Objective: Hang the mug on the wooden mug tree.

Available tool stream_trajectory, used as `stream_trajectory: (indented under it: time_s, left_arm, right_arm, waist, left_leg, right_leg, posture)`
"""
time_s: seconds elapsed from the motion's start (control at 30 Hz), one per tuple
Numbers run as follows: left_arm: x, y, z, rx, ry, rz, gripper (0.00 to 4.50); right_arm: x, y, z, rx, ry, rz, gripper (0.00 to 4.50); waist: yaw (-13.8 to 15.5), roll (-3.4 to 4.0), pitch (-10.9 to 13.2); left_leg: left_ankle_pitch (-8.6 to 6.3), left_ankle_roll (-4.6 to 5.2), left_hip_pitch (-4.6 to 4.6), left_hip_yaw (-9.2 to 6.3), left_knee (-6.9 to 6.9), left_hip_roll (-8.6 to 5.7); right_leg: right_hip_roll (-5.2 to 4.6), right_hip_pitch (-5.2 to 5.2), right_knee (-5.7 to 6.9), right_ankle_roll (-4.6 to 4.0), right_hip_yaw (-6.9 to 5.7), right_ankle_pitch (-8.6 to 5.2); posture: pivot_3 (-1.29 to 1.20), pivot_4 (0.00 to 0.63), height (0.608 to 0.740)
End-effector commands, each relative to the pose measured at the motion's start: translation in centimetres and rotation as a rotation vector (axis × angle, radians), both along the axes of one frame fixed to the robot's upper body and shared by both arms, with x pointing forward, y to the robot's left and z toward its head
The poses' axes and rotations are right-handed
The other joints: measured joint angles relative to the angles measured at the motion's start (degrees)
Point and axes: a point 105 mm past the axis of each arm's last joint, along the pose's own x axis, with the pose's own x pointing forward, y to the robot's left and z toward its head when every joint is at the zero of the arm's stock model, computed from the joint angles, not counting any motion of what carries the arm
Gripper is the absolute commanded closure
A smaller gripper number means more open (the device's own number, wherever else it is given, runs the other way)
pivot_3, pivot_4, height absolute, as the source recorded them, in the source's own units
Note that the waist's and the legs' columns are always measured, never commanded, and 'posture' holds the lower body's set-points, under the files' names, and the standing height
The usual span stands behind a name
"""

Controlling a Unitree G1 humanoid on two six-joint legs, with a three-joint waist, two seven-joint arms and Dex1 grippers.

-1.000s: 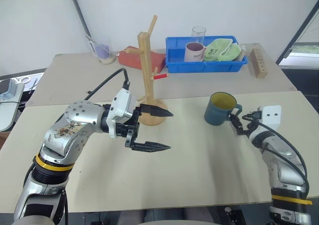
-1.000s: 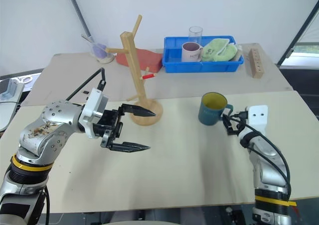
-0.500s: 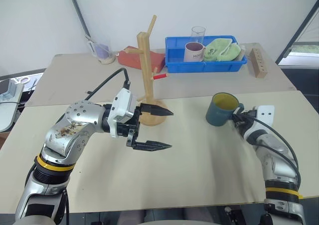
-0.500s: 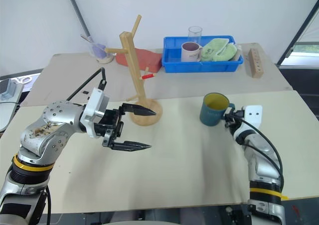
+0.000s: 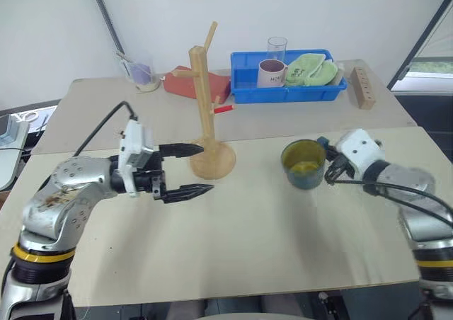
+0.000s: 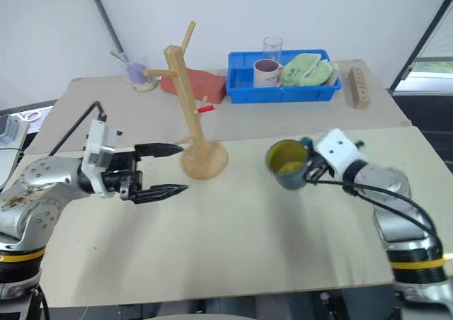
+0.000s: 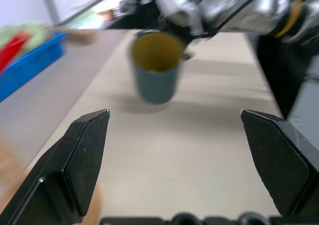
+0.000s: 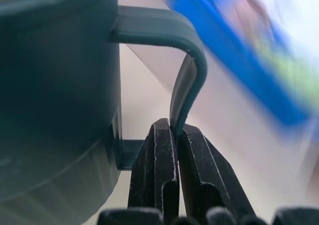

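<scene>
One mug (image 5: 304, 165) in play: teal outside, yellow-green inside, sitting right of centre in the left eye view, tipped so that the inside faces the camera, apparently lifted clear of the bench (image 5: 283, 249), though contact underneath cannot be made out. Gripped by its loop handle (image 8: 187, 60) in the right pincer (image 8: 175, 135), fingers closed tight on the thin handle wall, one inside the loop and one outside. Wooden mug tree (image 5: 207, 107) standing well apart, toward upper centre of the frame, round base on the bench, pegs bare, a red-tipped one (image 5: 222, 108) pointing toward the mug's side. Left pincer (image 5: 191, 170) just beside the tree's base, wide open, holding nothing, aimed across at the mug. Farther back, a blue tray (image 5: 287, 93) with a pale mug, a glass tumbler and a green cloth.

Judged step: grasp made, carry under way. Next move likely calls for bringing the mug over to the tree, turning the handle loop toward a free peg, then threading it on and letting go gently.
</scene>
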Motion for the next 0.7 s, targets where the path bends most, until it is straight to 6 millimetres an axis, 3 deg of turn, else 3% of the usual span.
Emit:
stream_trajectory:
  time_s: [0.03, 0.3, 0.7]
  left_arm:
    - [0.0, 1.0, 1.8, -0.037, -0.041, 0.047, 0.00]
    - [0.5, 1.6, 3.3, -0.155, -0.025, 0.093, 0.00]
    - [-1.3, 0.0, 2.7, -0.106, -0.010, -0.030, 0.00]
  right_arm:
    - [0.1, 3.6, 4.0, -0.146, -0.137, 0.193, 4.46]
    - [2.2, 8.3, 8.9, -0.241, -0.221, 0.372, 4.46]
    - [3.8, 10.4, 9.5, -0.323, -0.226, 0.470, 4.46]
  waist:
    - [0.1, -0.04, 0.0]
    - [0.7, -0.18, 0.1]
    - [0.3, 0.10, -0.1]
  left_leg:
    - [-0.05, -0.08, 0.00, 0.00, 0.00, 0.00]
    - [0.12, 0.13, -0.08, 0.05, 0.00, -0.02]
    - [0.18, 0.23, 0.00, 0.03, -0.12, 0.01]
  right_leg:
    - [-0.01, -0.01, -0.01, 0.00, -0.01, 0.00]
    - [-0.04, 0.06, 0.00, 0.01, -0.04, 0.02]
    - [0.02, 0.06, 0.07, 0.01, -0.02, 0.02]
  posture:
    - [0.00, 0.150, 0.740]
    - [0.00, 0.150, 0.740]
    - [0.00, 0.150, 0.740]
